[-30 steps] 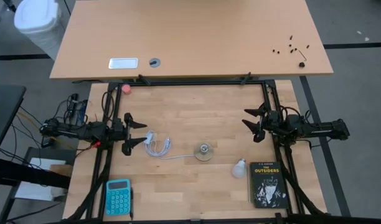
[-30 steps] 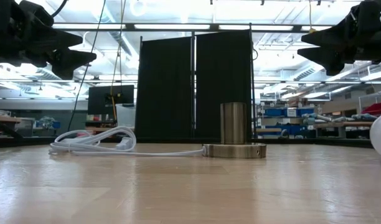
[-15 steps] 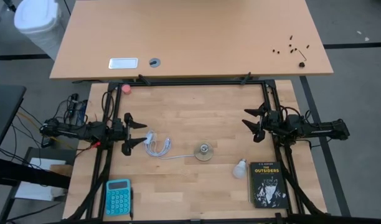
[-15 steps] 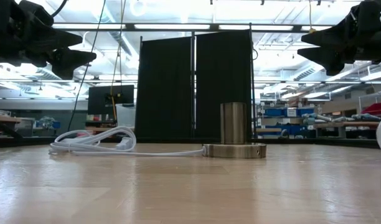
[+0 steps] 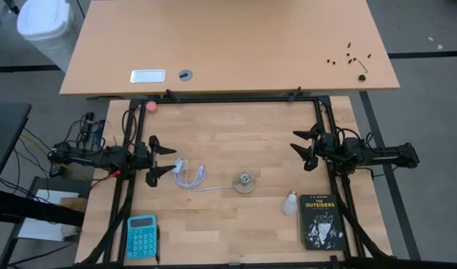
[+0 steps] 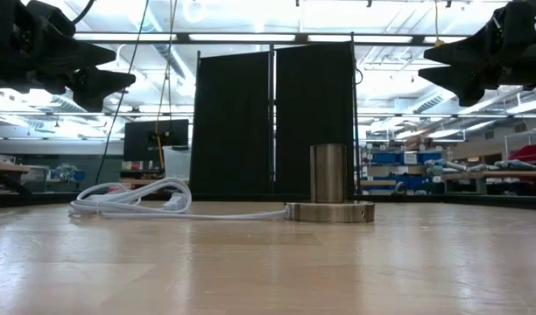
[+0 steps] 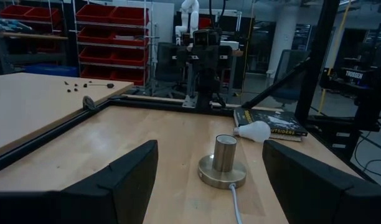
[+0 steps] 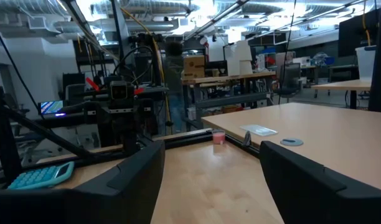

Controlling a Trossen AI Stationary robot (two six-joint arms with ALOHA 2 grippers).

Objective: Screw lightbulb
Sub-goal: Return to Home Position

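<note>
Front edge first: one teal calculator point(image 5: 142, 236) on the left, one dark book point(image 5: 320, 219) on the right. One lightbulb point(image 5: 289, 202) lies on the table point(image 5: 236, 127), just beside the book. One silver lamp socket point(image 5: 246, 181) stands mid-table, its white cord point(image 5: 190, 176) bundled alongside. Two grippers, left gripper point(image 5: 171, 161) and right gripper point(image 5: 295, 143), hover at the sides, fingers spread, empty. One small pink object point(image 5: 151, 106) sits by the far rail.

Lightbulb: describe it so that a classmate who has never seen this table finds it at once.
Start at the wooden table, on the right gripper's side. Beside the black book's corner lies the lightbulb, on its side. It alone is small, white and pear-shaped.
</note>
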